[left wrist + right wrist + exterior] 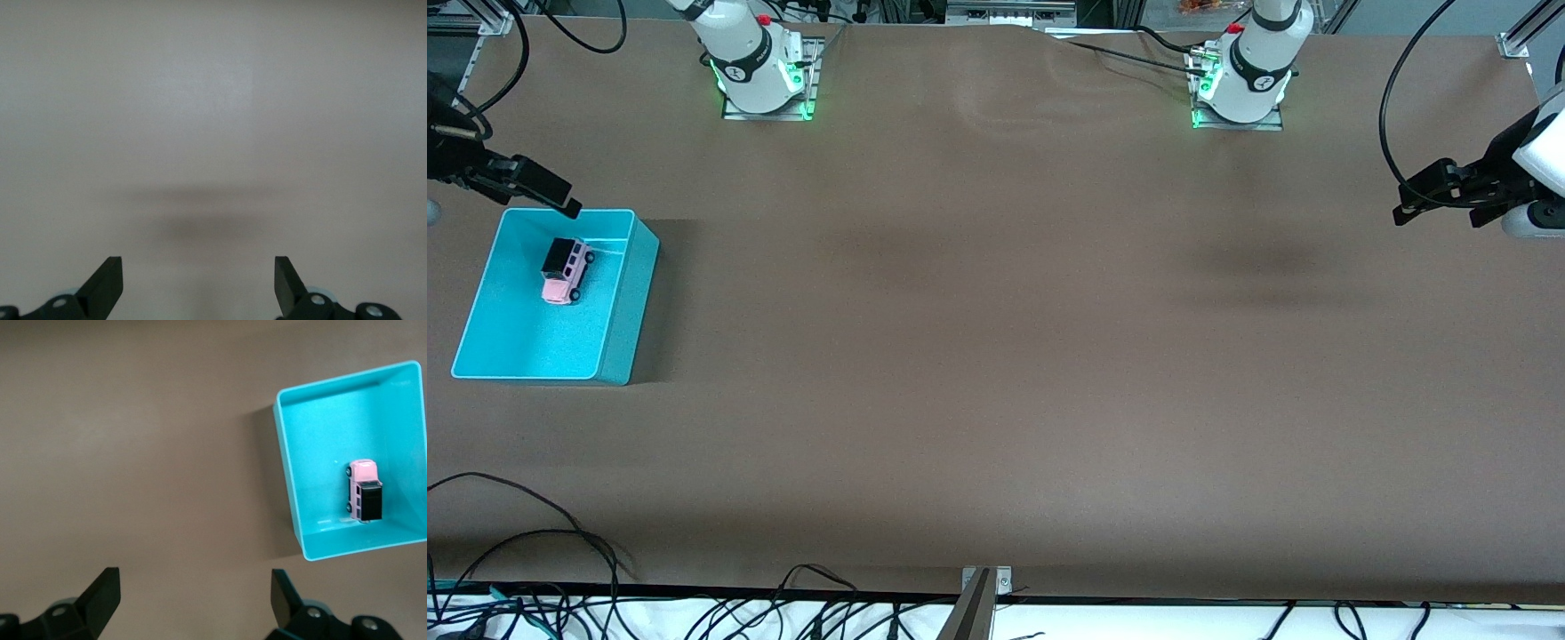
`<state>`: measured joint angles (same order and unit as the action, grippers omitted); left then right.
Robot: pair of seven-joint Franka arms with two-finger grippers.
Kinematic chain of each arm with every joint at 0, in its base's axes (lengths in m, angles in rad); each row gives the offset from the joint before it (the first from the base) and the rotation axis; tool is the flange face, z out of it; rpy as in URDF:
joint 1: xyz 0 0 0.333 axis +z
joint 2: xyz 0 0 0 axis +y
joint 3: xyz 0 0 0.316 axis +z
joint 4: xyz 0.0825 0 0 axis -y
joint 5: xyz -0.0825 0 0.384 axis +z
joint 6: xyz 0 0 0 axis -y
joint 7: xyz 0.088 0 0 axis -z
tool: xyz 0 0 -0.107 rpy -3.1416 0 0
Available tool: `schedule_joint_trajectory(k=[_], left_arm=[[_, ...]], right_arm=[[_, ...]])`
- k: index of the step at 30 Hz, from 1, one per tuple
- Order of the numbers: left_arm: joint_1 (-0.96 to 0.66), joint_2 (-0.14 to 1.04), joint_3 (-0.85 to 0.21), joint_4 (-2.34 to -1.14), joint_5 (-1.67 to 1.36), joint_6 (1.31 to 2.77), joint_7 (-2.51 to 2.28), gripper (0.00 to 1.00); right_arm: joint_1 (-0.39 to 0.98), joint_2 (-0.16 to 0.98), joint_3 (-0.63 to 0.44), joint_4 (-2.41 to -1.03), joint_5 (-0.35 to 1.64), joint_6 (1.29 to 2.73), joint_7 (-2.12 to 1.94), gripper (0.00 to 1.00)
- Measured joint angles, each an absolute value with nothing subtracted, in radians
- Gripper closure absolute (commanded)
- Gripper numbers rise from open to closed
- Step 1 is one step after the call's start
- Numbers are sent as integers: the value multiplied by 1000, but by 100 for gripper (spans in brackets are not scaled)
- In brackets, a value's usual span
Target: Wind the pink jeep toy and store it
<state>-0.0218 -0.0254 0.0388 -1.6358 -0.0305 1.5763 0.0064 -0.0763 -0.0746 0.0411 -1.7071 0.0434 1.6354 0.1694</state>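
Bare worktop (996, 373) up front; jeep (567, 270) upright in bin (618, 329), below right fingers (100, 593), spread wide and empty, long axis toward them; left fingers (107, 280) likewise, well apart.

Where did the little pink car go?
The pink jeep toy sits inside the turquoise bin at the right arm's end of the table, on its wheels, in the part of the bin farther from the front camera.
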Motion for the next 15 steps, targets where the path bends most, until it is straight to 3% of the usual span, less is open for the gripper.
schedule_joint_trajectory(k=[15], left_arm=[[-21, -25, 39, -1636, -30, 1576, 6, 0]], right_arm=[[-76, -108, 119, -1701, 44, 1632, 68, 0]])
